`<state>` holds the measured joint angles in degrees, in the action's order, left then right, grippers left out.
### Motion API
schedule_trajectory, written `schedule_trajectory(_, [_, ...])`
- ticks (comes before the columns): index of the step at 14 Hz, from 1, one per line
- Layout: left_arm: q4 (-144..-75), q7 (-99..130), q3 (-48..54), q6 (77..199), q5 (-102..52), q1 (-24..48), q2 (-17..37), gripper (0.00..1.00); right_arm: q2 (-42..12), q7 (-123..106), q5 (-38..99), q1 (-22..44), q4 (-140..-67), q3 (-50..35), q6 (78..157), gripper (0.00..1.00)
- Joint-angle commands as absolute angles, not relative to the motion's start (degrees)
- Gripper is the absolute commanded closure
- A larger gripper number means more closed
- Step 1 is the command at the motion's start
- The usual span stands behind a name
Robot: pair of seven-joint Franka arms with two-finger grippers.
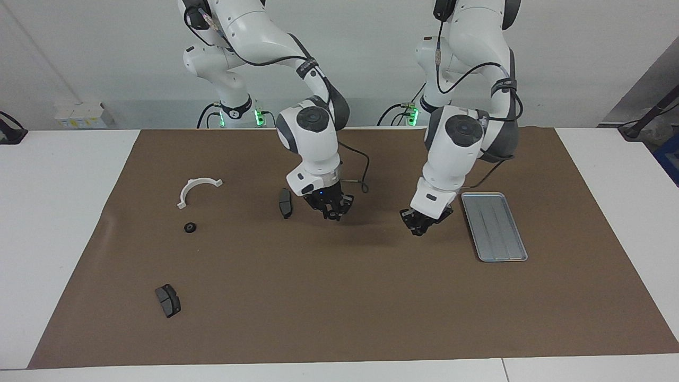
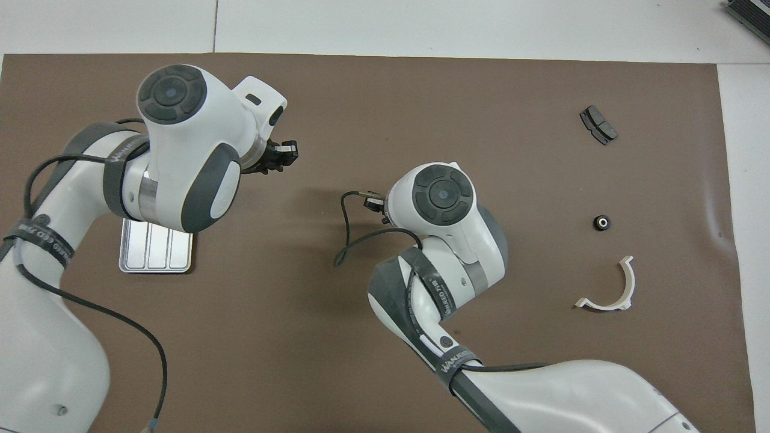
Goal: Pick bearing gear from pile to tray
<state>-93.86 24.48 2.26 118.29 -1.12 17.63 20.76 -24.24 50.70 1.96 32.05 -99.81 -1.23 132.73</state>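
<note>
the left hand [image 1: 421,229] hung low over the brown mat [image 1: 339,318] just beside the tray [image 1: 519,257], its fingertips partly open; nothing could be made out between them. the right hand [image 1: 333,215] hovered over the mat at the middle of the facing frame, just beside a dark brake pad [image 1: 285,203], and whether it was open or closed could not be told. outward from there, toward the right arm's end of the counter, the one visible bearing gear [image 1: 190,227] lay flat on the mat at mid-height of the frame, apart from everything, with a white curved bracket [image 1: 197,187] nearer the robots and a second brake pad [image 1: 167,300] low in the frame, well apart. the gear looked small, stiff and light, a black ring with a pale centre. it would likely skid or roll if nudged from one side, so the sound hold seemed a straight drop from above, pinching across its outer rim.
</note>
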Motion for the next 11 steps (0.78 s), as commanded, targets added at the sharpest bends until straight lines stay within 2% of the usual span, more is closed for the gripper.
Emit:
schedule_trajectory(1, [-93.87, 14.10, 2.81, 113.57, -2.46, 12.59, 19.86, 1.00, -30.40, 56.93, 2.20, 34.89, -92.83, -1.14, 132.98, 1.00])
schedule_trajectory(4, [-94.57, 3.64, 2.72, 112.76, -2.46, 7.22, 20.13, 1.00, -33.92, 60.11, 1.59, 38.40, -90.18, -0.97, 132.98, 1.00])
schedule_trajectory(8, [-95.36, -8.06, 2.64, 113.46, -2.46, 0.89, 21.70, 1.00, -33.84, 59.94, -0.97, 38.50, -90.87, -1.14, 133.68, 0.99])
schedule_trajectory(10, [-95.36, -12.02, 2.55, 114.95, -2.20, -0.43, 23.37, 1.00, -33.84, 59.59, -1.05, 38.41, -90.88, -1.06, 133.33, 0.45])
schedule_trajectory(11, [-95.45, -13.69, 2.46, 115.74, -1.94, -0.70, 24.25, 1.00, -33.84, 59.59, -1.14, 38.32, -90.70, -1.14, 133.07, 0.39])
